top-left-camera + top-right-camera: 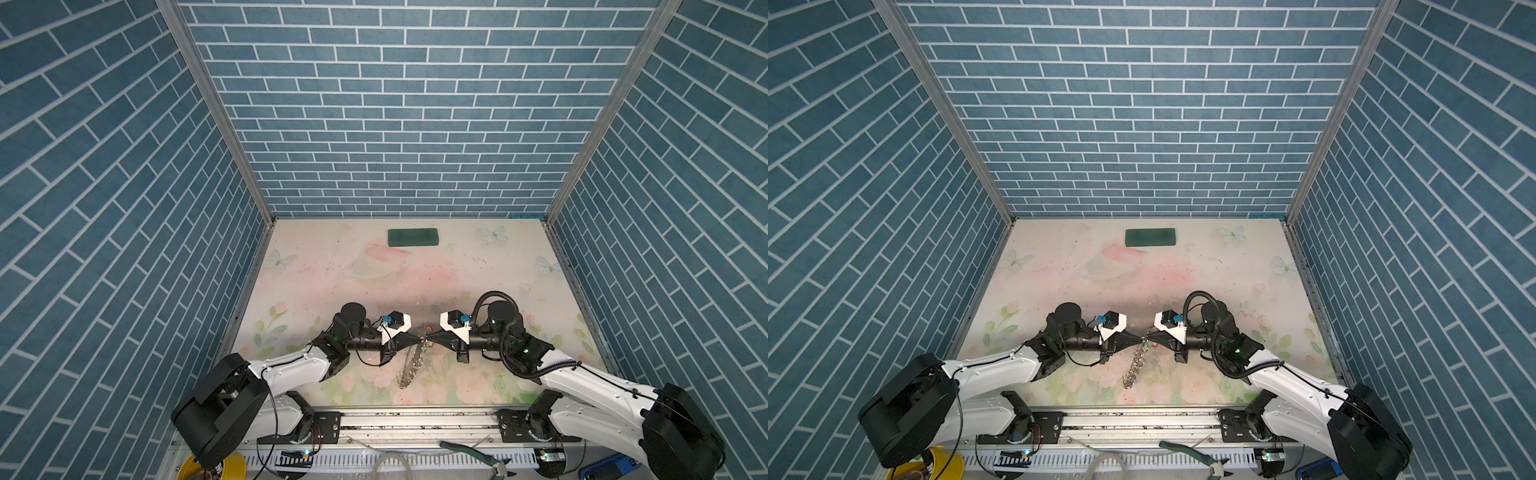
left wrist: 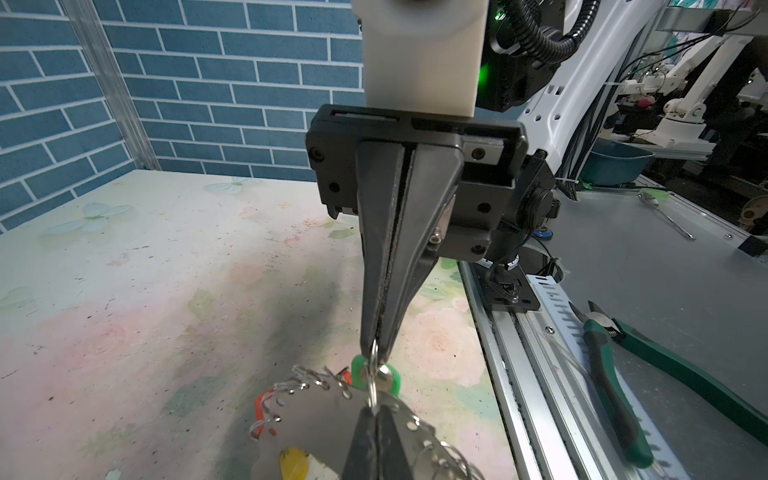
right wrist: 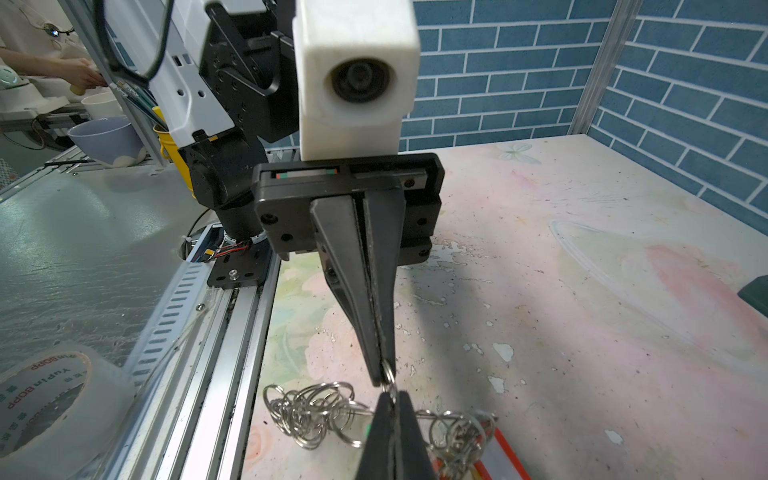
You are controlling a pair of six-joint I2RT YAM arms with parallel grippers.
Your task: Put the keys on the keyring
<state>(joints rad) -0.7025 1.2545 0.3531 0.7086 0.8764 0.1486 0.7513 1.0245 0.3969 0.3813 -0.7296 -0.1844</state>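
Both grippers meet tip to tip over the front middle of the table. In the left wrist view my left gripper (image 2: 374, 412) and right gripper (image 2: 375, 353) are each shut on opposite ends of one small split ring (image 2: 375, 384). It belongs to the keyring (image 2: 316, 419), a grey flat hoop hanging tilted below them, seen edge-on in both top views (image 1: 410, 365) (image 1: 1134, 368). A key with a green tag (image 2: 395, 379) sits right behind the pinched ring. Keys with red (image 2: 261, 405) and yellow (image 2: 294, 462) tags lie under the hoop. The right wrist view shows the right gripper (image 3: 390, 398) and bunched rings (image 3: 309, 411).
A dark green block (image 1: 413, 238) lies near the back wall. Green-handled pliers (image 2: 615, 374) and a tape roll (image 3: 45, 399) rest on the grey ledge beyond the front rail (image 1: 415, 419). A yellow cup (image 1: 212, 467) stands at the front left.
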